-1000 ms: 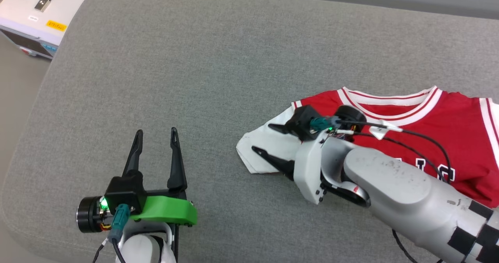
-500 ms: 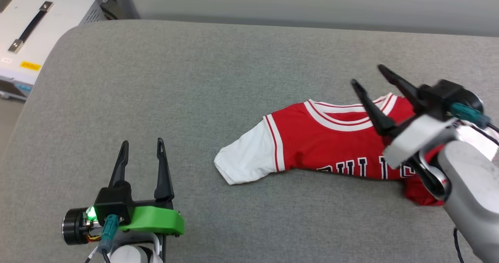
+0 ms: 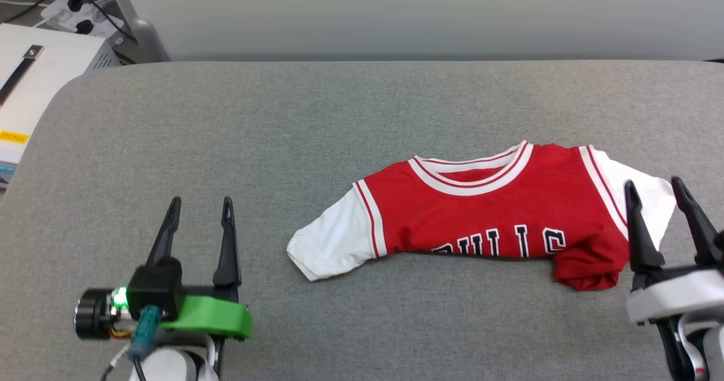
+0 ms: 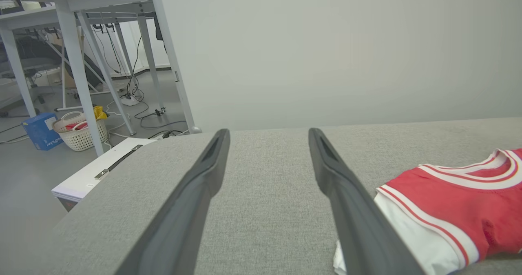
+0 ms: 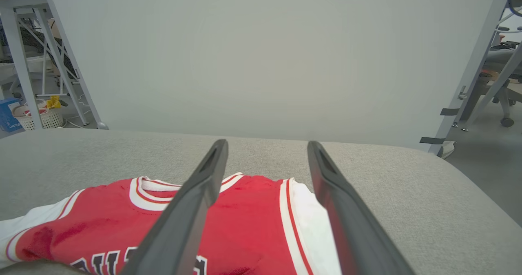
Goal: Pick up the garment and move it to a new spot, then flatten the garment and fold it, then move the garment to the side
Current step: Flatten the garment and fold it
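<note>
The garment (image 3: 481, 217) is a red knit jersey shirt with white short sleeves, a striped red-and-white collar band and black, white-edged lettering. It lies front-up on the right half of the surface, collar toward the far edge. Its lower part is tucked under, so only the upper halves of the letters show. One red corner bunches into a rounded lump at the near right. One white sleeve spreads flat toward the left. The other reaches below the right gripper (image 3: 652, 183), whose two long, dark, tapered fingers stand spread apart and hold nothing. Those fingers are above the sleeve and do not touch it.

The left gripper (image 3: 201, 201) sits well apart from the cloth, near the front left. Its fingers are likewise spread and empty, above a glossy green bracket (image 3: 209, 316) and a black cylindrical module with a lit green lamp.

The surface is a grey upholstered pad (image 3: 339, 115) of coarse woven fabric with rounded corners. A plain pale wall panel (image 3: 396, 13) stands behind it. A white case (image 3: 34, 87) with a black strap handle sits beside the left edge, with a power strip (image 3: 79, 13) on the floor beyond. The left wrist view shows white table legs (image 4: 77, 63), a woven plastic basket (image 4: 81, 134) and a blue box (image 4: 40, 130).
</note>
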Robot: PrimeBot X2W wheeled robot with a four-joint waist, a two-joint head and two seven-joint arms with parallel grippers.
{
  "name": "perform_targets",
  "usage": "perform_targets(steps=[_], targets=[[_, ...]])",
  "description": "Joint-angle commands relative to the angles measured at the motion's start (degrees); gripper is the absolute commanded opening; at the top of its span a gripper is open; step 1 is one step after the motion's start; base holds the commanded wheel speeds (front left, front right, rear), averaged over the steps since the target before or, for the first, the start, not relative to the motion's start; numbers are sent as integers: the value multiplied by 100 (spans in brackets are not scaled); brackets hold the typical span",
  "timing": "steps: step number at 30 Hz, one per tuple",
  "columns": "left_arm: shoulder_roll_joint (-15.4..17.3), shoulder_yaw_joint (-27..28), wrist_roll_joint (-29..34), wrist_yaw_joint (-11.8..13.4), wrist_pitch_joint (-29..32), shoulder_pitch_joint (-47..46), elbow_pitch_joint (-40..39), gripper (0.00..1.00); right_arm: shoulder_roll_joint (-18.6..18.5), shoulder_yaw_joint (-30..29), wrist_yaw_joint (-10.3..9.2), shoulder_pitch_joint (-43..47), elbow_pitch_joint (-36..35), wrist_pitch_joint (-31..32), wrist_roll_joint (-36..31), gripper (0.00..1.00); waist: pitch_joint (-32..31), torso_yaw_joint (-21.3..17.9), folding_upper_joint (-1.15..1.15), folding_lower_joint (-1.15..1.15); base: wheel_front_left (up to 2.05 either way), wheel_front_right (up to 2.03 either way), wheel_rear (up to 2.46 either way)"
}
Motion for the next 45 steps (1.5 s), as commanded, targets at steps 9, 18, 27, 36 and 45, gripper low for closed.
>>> perform_targets(steps=[9,18,27,36,45], targets=[[896,-569,-424,-706,471,-1613,813,100,289,-489,-4,641,-430,-33,-267,100,55,-170,0,0,0,0,0],[2096,-2540,-2814,-730,3324,-3193,1127,100,380,-461,-4,552,-497,-33,-388,100,285,-304,0,0,0,0,0],[2442,-4206,-4371,-731,5534,-4855,1240,100,408,-330,-4,160,-559,-33,-465,100,831,-542,0,0,0,0,0],[3035,-5756,-4970,-731,6438,-5390,1636,100,489,-416,-4,-80,-629,-34,-530,100,1194,-834,0,0,0,0,0],[3356,-6559,-5477,-731,6339,-5220,1890,100,590,-499,-4,-151,-684,-34,-555,100,1406,-874,0,0,0,0,0]])
